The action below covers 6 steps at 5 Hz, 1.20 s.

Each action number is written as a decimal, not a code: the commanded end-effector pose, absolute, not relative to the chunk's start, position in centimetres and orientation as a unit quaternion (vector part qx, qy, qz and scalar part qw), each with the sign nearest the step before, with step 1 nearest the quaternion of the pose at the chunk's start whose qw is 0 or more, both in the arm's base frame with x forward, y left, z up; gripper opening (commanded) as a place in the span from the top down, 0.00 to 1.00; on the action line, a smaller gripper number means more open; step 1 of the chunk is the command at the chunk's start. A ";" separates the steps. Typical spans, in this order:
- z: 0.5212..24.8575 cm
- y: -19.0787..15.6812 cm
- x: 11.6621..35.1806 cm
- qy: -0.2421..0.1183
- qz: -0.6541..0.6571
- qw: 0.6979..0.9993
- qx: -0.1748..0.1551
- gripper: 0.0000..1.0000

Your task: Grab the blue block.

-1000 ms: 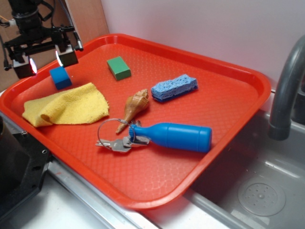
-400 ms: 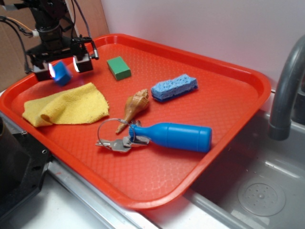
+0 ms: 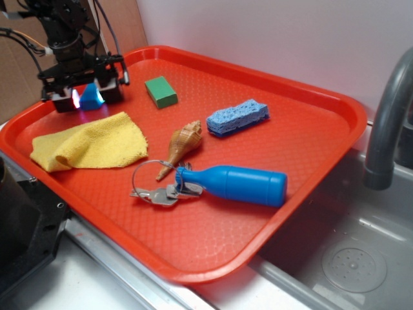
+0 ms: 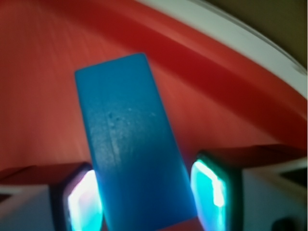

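Near to far on the tray (image 3: 310, 187): keys (image 3: 155, 194) and bottle (image 3: 235, 185) at six o'clock, cloth (image 3: 90, 143) at nine, then the block (image 3: 91, 97) at about ten by the far-left rim. The gripper (image 3: 87, 95) straddles it, pads (image 4: 209, 192) narrowly flanking both sides, perhaps touching. Judged: approach done; firm squeeze and lift remain. The block (image 4: 132, 144) is smooth matte medium blue, tilted between the pads.

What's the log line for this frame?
gripper: around blue block, contact unclear | block: far-left of red tray, above yellow cloth
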<state>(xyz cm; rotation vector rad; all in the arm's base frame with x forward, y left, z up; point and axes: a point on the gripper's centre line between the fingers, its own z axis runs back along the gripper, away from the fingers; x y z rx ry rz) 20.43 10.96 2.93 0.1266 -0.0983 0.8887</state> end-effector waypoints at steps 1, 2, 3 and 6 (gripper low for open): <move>14.9 5.2 19.5 -0.110 0.282 0.953 0.019 1.00; 18.6 2.6 19.2 -0.110 0.188 0.976 0.023 1.00; 19.9 1.5 19.0 -0.104 0.107 0.989 -0.002 1.00; 20.4 4.0 18.8 -0.109 0.104 0.989 -0.003 1.00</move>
